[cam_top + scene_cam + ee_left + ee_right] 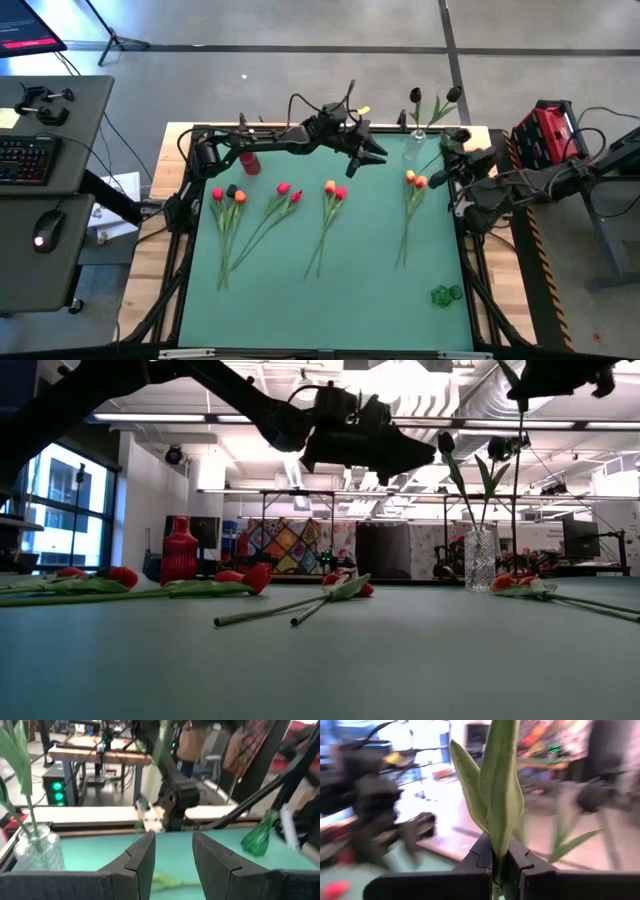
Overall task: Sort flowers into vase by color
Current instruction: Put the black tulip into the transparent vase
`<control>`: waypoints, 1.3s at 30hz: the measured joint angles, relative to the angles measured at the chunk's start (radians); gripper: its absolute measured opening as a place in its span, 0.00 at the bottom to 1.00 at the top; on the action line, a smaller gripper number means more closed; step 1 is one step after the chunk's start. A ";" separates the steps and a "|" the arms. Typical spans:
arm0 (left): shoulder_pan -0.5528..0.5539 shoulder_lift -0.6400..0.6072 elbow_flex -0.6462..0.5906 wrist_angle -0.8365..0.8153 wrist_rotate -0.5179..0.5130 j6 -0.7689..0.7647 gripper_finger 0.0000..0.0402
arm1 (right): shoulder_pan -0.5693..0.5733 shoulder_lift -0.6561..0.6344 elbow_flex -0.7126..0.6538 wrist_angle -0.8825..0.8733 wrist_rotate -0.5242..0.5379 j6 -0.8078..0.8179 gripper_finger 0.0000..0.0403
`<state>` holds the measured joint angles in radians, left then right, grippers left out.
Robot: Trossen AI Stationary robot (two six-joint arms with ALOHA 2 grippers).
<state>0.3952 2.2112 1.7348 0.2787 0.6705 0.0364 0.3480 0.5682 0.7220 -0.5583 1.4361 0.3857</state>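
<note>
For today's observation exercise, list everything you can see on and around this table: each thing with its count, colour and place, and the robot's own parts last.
Flowers lying on mat: four loose clusters, red and orange heads plus one dark, green stems, in a row across the mat.
Clear vase: one, glass, back right of mat, holding dark-headed flowers.
Red vase: one, back left of mat.
Green vase: one, standing at the mat's front right.
Mat: one, teal, covering the table.
Held flower: one, green leaves and stem, in the right claw.
Left claw: open, empty, raised over the back of the mat.
Right claw: shut on the stem, beside the clear vase.
</note>
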 joint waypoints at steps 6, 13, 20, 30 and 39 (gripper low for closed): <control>-0.028 0.000 0.000 -0.023 -0.008 0.074 0.30 | -0.083 0.000 0.052 0.136 0.069 -0.226 0.00; -0.049 0.000 0.000 -0.021 -0.017 0.106 0.30 | -0.255 0.001 0.047 0.301 -0.062 -0.302 0.00; -0.050 0.000 0.000 -0.027 -0.071 0.106 0.30 | -0.458 0.053 0.027 0.414 -0.184 -0.259 0.00; -0.056 0.000 0.000 -0.085 -0.127 0.119 0.30 | -0.685 0.152 0.027 0.659 -0.356 -0.418 0.00; -0.058 0.000 0.000 -0.111 -0.128 0.144 0.30 | -0.822 0.193 0.027 0.592 -0.486 -0.332 0.00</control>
<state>0.3370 2.2116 1.7348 0.1673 0.5428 0.1802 -0.4740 0.7615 0.7486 0.0335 0.9503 0.0533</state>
